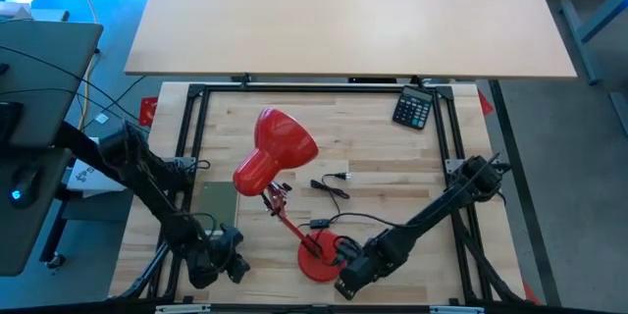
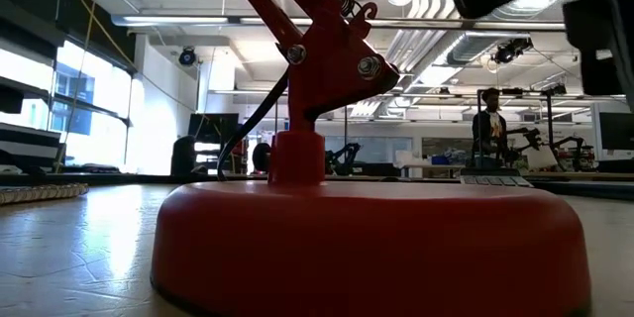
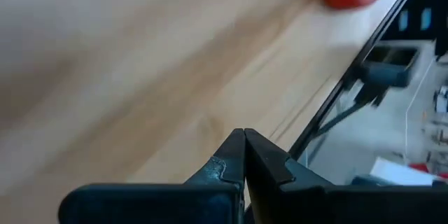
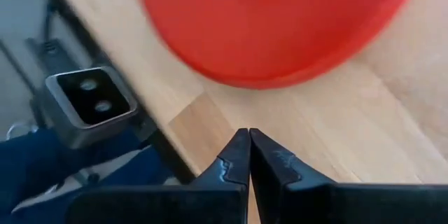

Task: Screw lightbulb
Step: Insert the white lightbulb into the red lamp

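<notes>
You couldn't find the small white lightbulb in any view, so its place, long axis and pointing direction couldn't be told. Your red metal desk lamp (image 1: 285, 172) stood on the light wooden slatted table (image 1: 373, 172), shade (image 1: 278, 147) toward the far side, round base (image 1: 319, 255) at the near edge. Your right gripper (image 4: 249, 155) sat just beside that base, jaws pressed together, holding nothing. Your left gripper (image 3: 243, 155) was moving at the near left edge, jaws together too, empty. The low view was partly blocked by the base. A dark calculator (image 1: 414, 109) sat far right; a black cord (image 1: 334, 184) lay mid-table
</notes>
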Action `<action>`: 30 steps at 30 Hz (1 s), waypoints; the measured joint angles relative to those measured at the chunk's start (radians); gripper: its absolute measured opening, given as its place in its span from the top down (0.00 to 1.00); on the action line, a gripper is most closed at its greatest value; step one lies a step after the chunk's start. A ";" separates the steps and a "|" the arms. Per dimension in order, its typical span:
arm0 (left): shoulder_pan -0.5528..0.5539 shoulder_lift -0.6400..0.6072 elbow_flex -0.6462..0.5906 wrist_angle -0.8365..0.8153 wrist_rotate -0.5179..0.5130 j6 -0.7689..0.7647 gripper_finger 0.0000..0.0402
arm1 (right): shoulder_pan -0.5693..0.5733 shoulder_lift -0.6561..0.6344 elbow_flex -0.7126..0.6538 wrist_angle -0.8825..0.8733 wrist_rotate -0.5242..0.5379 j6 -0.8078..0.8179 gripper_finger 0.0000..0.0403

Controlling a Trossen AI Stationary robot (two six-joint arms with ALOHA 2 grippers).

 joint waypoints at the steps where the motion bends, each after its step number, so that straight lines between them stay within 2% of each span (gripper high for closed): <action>1: -0.001 0.025 0.000 0.033 0.017 0.000 1.00 | 0.003 0.006 -0.001 -0.001 0.006 0.011 1.00; 7: -0.001 0.135 0.000 0.217 0.042 -0.025 1.00 | 0.017 0.079 -0.001 0.107 0.005 0.073 1.00; 10: 0.000 0.156 0.000 0.263 0.043 -0.027 1.00 | 0.013 0.096 -0.001 0.148 0.048 0.118 1.00; 14: 0.000 0.159 0.000 0.269 0.043 -0.026 1.00 | -0.017 0.098 -0.001 0.183 0.100 0.168 1.00; 24: -0.001 0.159 0.000 0.258 0.048 0.006 1.00 | -0.137 0.121 0.000 0.276 0.201 0.149 1.00; 27: -0.003 0.159 0.000 0.254 0.063 0.008 1.00 | -0.186 0.161 0.001 0.396 0.195 0.113 1.00; 30: -0.013 0.157 0.000 0.253 0.067 0.008 1.00 | -0.216 0.201 0.001 0.523 0.136 0.093 1.00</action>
